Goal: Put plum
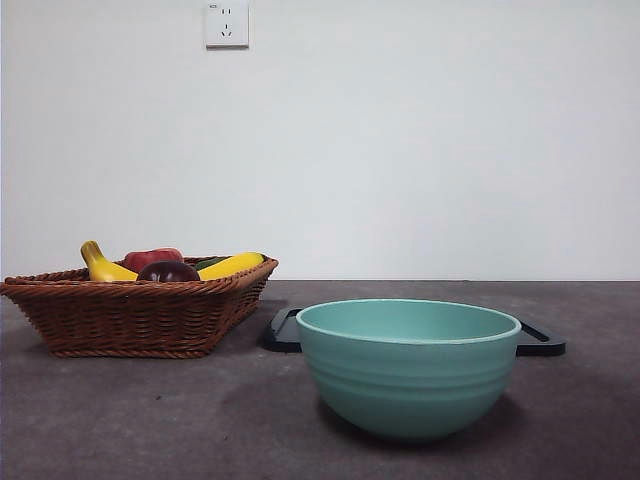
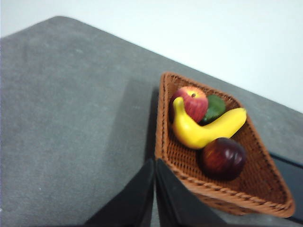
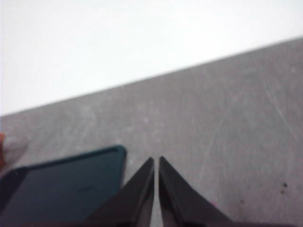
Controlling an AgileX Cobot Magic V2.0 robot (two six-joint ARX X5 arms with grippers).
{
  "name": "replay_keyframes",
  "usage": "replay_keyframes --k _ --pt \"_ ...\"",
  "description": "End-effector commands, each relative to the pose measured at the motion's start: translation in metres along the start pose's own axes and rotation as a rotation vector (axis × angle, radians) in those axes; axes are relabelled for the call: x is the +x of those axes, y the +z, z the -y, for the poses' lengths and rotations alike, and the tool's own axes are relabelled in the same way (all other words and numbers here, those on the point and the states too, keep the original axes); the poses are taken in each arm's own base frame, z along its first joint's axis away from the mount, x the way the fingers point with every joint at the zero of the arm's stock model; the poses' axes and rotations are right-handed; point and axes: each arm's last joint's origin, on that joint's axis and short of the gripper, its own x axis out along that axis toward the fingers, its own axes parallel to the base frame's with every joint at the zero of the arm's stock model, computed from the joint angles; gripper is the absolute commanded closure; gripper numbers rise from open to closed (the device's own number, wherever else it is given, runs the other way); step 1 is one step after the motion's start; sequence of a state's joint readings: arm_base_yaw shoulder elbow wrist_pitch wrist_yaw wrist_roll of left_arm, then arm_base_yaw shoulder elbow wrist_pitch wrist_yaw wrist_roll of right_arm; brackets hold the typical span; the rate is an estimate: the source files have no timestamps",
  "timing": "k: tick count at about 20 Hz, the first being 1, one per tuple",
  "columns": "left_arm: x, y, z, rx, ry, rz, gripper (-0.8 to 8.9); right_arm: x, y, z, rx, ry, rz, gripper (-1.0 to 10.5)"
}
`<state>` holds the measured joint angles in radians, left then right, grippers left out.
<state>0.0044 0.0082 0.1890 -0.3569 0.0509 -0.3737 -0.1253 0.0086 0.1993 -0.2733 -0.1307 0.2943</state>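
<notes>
Wicker first: we see a brown woven basket (image 1: 130, 315) sitting on the grey tabletop (image 1: 120, 420), off to one side in the front view, and the plum (image 2: 222, 158) lies inside it, dark maroon and glossy. From the left wrist camera we find the plum in the basket's nearer part, touching the yellow banana (image 2: 203, 130) that curves across the middle. Beyond the banana sits a red apple (image 2: 191, 101), and a green fruit (image 2: 215, 108) is tucked beside it. In the front view only the plum's top (image 1: 168, 271) peeks over the rim.

Our left pincer (image 2: 155, 163) hangs above the tabletop just outside the basket's wall, its two black jaws pressed nearly together with only a thin slit between them, holding nothing. Our right pincer (image 3: 156, 161) is likewise narrowed to a sliver and empty, over bare tabletop near the corner of a dark tray (image 3: 66, 184).

Up front stands a teal bowl (image 1: 410, 370), large and close, with the dark tray (image 1: 540, 342) lying flat behind it. The bowl and basket stand apart. A white wall socket (image 1: 227, 23) sits high on the wall.
</notes>
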Motion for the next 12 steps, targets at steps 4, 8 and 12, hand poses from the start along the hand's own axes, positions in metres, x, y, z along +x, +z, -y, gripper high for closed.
replay_keyframes --k 4,8,12 --pt "-0.012 0.029 0.013 -0.008 -0.032 0.008 8.05 -0.011 0.032 -0.012 0.009 0.016 -0.017 9.4" --pt "-0.015 0.047 0.022 0.022 -0.082 -0.071 8.05 -0.013 0.053 -0.02 -0.03 0.059 -0.093 9.4" --pt "-0.015 0.062 0.032 0.086 -0.162 -0.184 8.05 -0.01 0.07 -0.027 -0.059 0.114 -0.201 9.4"
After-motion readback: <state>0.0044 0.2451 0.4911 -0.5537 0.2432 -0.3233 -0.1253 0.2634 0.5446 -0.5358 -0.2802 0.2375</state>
